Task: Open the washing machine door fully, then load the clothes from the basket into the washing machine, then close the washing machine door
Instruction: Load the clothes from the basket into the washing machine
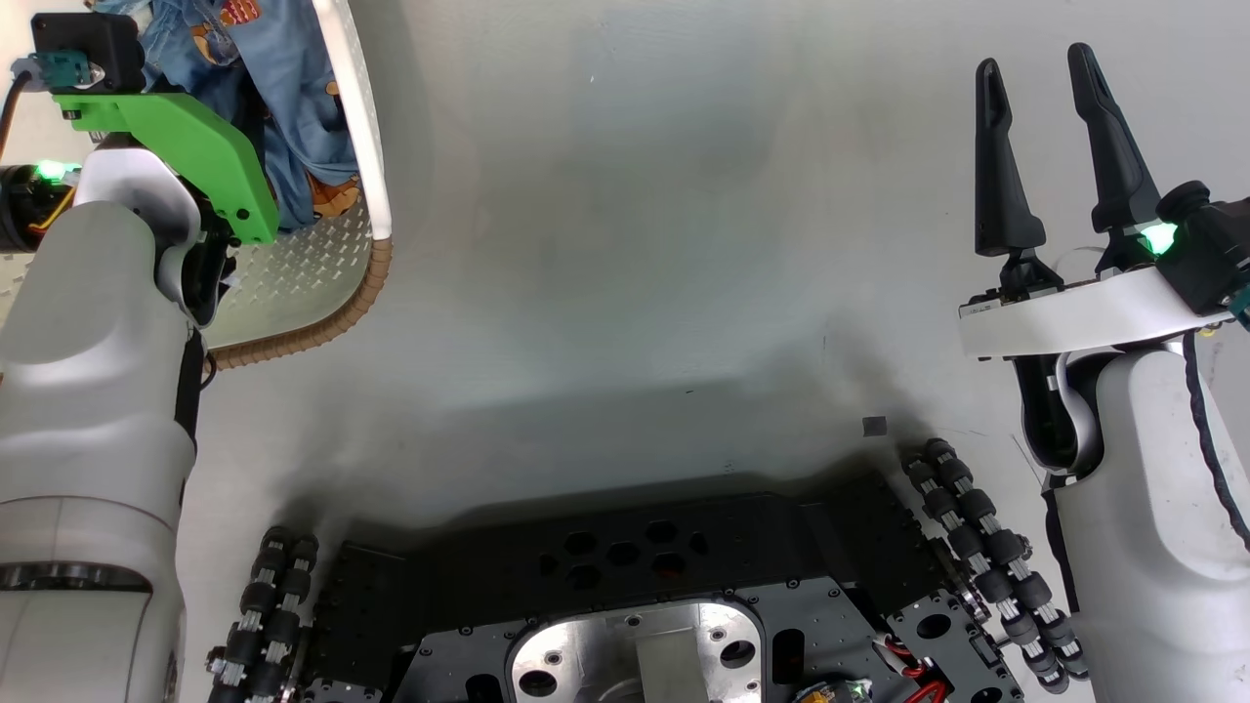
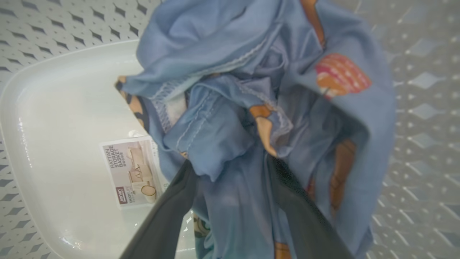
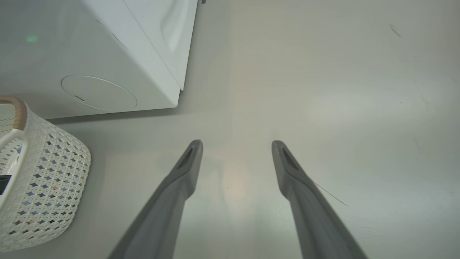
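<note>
The washing machine, a smooth white box with a round service flap low down, stands near the basket, whose perforated cream plastic wall curves under a brown woven-look rim. Inside it lie the clothes, soft crumpled light blue cloth with orange prints. The left gripper reaches into them, fingers spread astride a fold, probably to pinch it; the right gripper hangs spread and empty over bare floor, out of the way

Pale grey floor, smooth, faintly scuffed. Standing on it: the basket near the washing machine, and the robot's black wheeled base. Also lying there, a small dark square scrap just beside the base's right wheel.
</note>
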